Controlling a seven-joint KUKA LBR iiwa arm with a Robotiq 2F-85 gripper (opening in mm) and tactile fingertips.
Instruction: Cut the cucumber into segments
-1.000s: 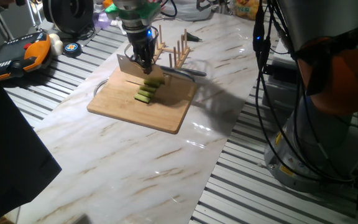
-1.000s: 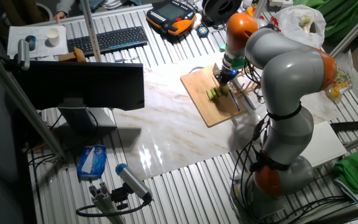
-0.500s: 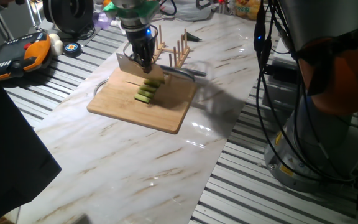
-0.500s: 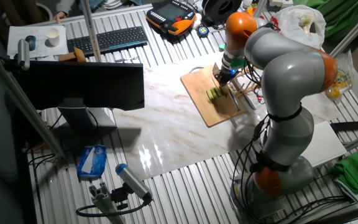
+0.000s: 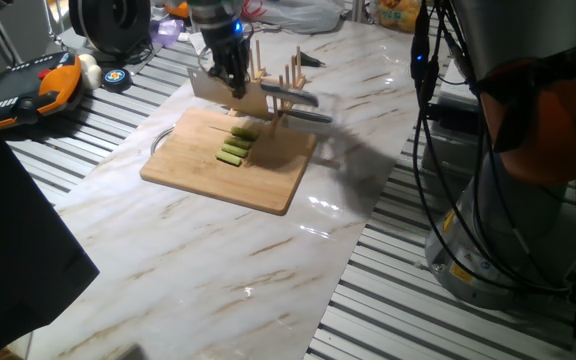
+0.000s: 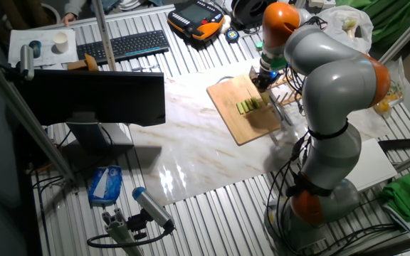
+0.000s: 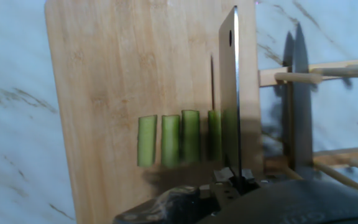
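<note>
The cucumber lies cut into several light green segments (image 5: pixel 236 147) in a row on the wooden board (image 5: pixel 213 178); no whole cucumber shows. The segments also show in the other fixed view (image 6: pixel 248 107) and in the hand view (image 7: pixel 169 140), where the rightmost piece is partly behind the blade. My gripper (image 5: pixel 230 72) is shut on a knife (image 5: pixel 218 90) and holds it in the air above the far end of the row, clear of the board. In the hand view the blade (image 7: pixel 230 93) is edge-on, with the gripper (image 7: pixel 235 182) at the bottom.
A wooden peg rack (image 5: pixel 278 82) stands just behind the board, with a second knife (image 7: pixel 298 93) in it. An orange-and-black pendant (image 5: pixel 38 88) and a tape roll (image 5: pixel 115 76) lie at the back left. The robot base (image 5: pixel 528 150) and cables are at the right.
The gripper has lifted the knife up off the cucumber pieces and slightly back toward the rack. The segments and the board have not moved.
</note>
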